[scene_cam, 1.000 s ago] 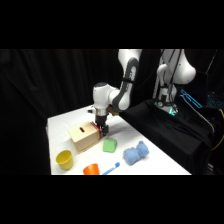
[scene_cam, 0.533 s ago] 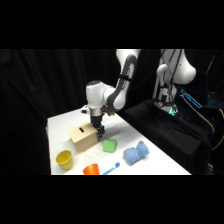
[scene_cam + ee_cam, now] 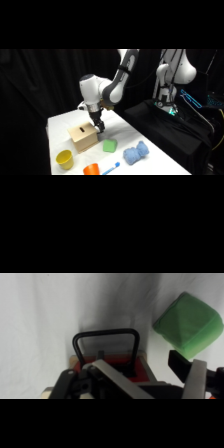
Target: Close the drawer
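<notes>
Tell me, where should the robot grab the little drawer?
Probably by the dark wire handle on the drawer. It sticks out from the red-edged front as an open loop, so the hand could pinch its top bar, coming from the front, on the side where the green block lies.

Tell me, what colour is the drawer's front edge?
Red, under the dark wire handle; the drawer shows best in the wrist view.

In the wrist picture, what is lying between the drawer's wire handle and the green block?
Nothing lies there. In the wrist view the stretch between the dark wire handle and the green block is bare white table.
</notes>
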